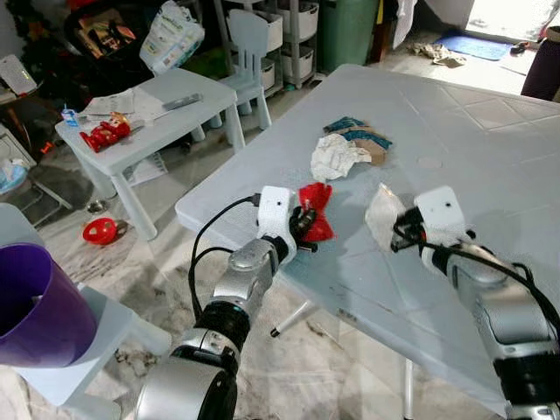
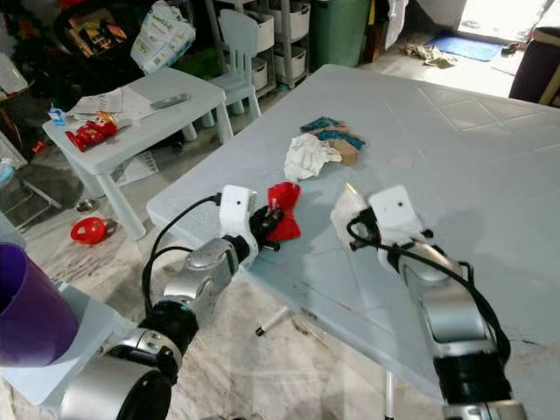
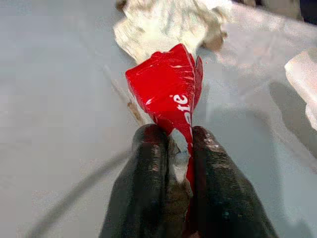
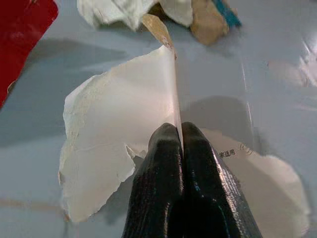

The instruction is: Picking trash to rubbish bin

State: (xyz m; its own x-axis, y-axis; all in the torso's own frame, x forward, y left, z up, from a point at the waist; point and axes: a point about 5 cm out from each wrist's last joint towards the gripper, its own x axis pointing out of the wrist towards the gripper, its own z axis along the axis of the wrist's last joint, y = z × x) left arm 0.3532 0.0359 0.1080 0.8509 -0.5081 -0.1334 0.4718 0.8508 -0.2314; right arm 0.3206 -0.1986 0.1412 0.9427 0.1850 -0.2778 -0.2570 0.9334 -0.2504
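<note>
Already gripped | left pincer (image 1: 306, 229) pinched red wrapper (image 3: 166, 91) at surface (image 1: 490, 131) edge, 9 o'clock | right pincer (image 1: 401, 234) pressed on white paper (image 4: 119, 129), 3 o'clock | both light, flimsy, tearable; edge grips should suffice | bin (image 1: 39, 302) at 8 o'clock

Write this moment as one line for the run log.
left hand: shut on red wrapper | right hand: shut on white scrap | more trash on table

cluttered home room, child's table (image 1: 166, 109), small chair (image 1: 249, 44), storage drawers (image 1: 297, 35)
</note>
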